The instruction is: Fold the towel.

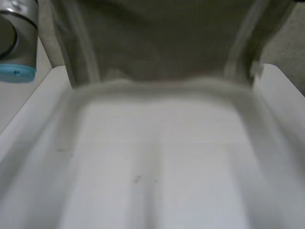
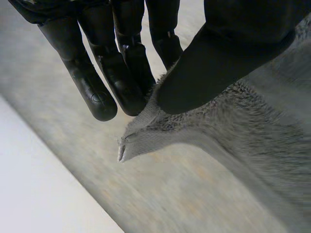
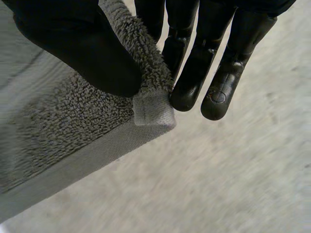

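A grey terry towel [image 1: 162, 43] hangs lifted above the white table [image 1: 162, 157], its lower edge sagging just over the surface. In the left wrist view my left hand [image 2: 214, 53] pinches a corner of the towel [image 2: 146, 136] between thumb and fingers. My right hand [image 3: 87, 53] pinches another corner of the towel [image 3: 150, 109] in the same way, thumb pressed on the hemmed edge. Both corners are held up off the table, with the towel stretched between them.
My left arm's grey joint with its light-blue cap [image 1: 16, 71] hangs at the upper left of the head view. The table's edges [image 1: 28, 114] run along both sides, with floor beyond.
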